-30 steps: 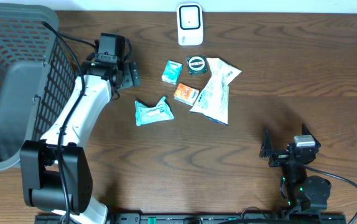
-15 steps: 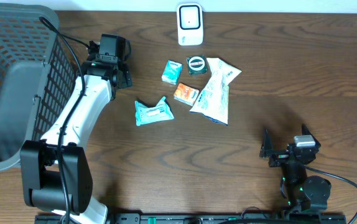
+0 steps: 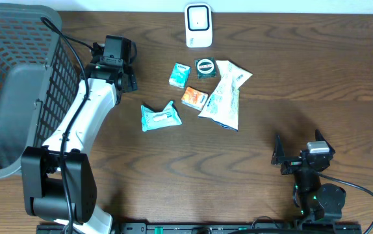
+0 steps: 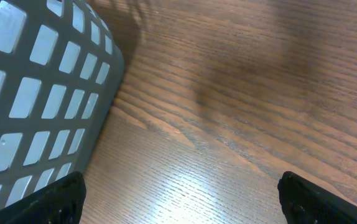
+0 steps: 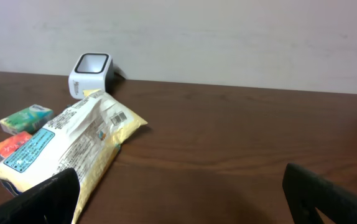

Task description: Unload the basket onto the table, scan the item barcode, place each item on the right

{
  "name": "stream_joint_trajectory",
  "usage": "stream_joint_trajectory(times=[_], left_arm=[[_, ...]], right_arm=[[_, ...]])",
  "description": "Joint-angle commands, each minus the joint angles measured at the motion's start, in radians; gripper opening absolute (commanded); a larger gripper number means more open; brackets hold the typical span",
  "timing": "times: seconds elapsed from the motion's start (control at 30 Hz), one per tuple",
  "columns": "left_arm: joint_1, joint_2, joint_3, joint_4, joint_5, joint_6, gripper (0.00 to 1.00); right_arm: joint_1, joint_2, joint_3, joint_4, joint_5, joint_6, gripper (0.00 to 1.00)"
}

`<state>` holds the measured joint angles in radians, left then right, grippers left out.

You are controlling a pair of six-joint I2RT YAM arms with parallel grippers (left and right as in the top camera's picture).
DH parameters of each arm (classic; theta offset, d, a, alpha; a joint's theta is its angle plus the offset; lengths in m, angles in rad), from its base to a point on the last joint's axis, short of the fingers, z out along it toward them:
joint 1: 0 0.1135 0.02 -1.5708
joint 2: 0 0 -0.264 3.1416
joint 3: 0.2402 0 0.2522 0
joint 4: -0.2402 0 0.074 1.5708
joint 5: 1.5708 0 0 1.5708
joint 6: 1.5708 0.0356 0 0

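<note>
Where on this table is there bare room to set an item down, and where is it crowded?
Free: the wood right of the bag, and the front strip below the teal pack. Crowded: the small boxes below the scanner.

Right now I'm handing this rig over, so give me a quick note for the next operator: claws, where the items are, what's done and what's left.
Left claw: open, holding nothing, over the table beside the grey basket.
Right claw: open, holding nothing, low near the front edge, facing the items.
Items: teal box, orange box, dark square pack, snack bag and teal wipes pack lie clustered mid-table, in front of the white scanner.
Done: nothing is picked up, judging by how things lie.
Left: grasp an item and show its barcode to the scanner.
</note>
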<state>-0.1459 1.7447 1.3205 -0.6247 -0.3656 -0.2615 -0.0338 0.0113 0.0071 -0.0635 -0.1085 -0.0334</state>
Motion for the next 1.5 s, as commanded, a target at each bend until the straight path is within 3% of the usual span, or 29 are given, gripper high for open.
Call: stream_joint_trajectory(times=[0.0,0.73,1.0,1.1,1.4,1.47], left_arm=[[0.001,-0.004,0.012,-0.003,-0.02,0.005,0.98],[0.001,-0.004,0.012,-0.003,-0.02,0.005,0.98],[0.001,-0.004,0.012,-0.003,-0.02,0.005,0.98],[0.001,-0.004,0.012,-0.003,-0.02,0.005,0.98],[0.001,-0.004,0.012,-0.003,-0.02,0.005,0.98],[0.001,-0.004,0.012,-0.003,-0.02,0.005,0.98]], right_arm=[[-0.006,-0.005,-0.002,-0.004,-0.006,0.01,0.99],[-0.006,-0.005,-0.002,0.002,0.008,0.01,0.99],[-0.006,-0.005,-0.002,0.074,-0.077,0.037,0.99],[-0.006,-0.005,-0.002,0.187,-0.082,0.061,0.99],[-0.006,0.074,0.004,0.935,0.032,0.107,0.99],[-0.006,0.142,0.033,1.025,0.028,0.108,0.99]])
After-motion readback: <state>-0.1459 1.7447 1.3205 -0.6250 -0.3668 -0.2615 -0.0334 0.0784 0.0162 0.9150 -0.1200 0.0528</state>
